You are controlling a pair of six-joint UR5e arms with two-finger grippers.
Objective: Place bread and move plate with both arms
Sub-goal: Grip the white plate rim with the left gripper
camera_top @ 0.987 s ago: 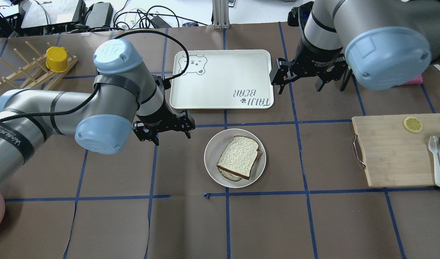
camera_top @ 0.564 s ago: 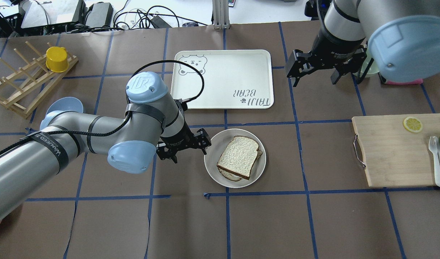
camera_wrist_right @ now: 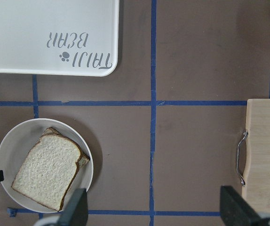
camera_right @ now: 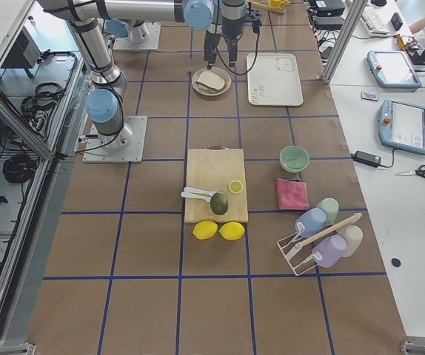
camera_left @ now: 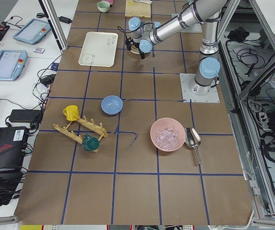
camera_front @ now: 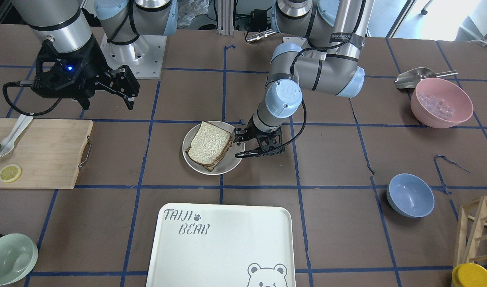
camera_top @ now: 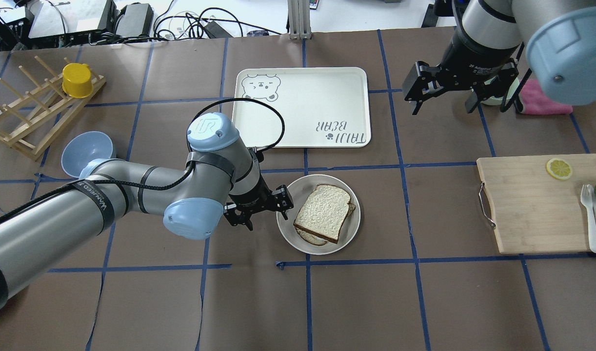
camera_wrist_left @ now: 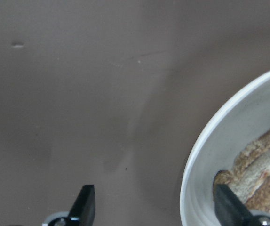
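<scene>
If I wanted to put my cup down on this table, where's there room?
Bare paper lies between the plate and the cutting board, and in the squares on the robot's side of the plate. The bear tray holds nothing either. It's crowded at the plate's far edge from the board, where the left gripper straddles the rim.

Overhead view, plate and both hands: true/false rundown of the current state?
1. The bread lies on the plate. True.
2. The left hand is shut on the plate's rim. False: it is open, its jaws straddling the rim, one over the plate and one outside it.
3. The right hand is open and holds nothing. True.
4. The plate sits on the tray. False: it sits on the table, apart from the tray.
</scene>
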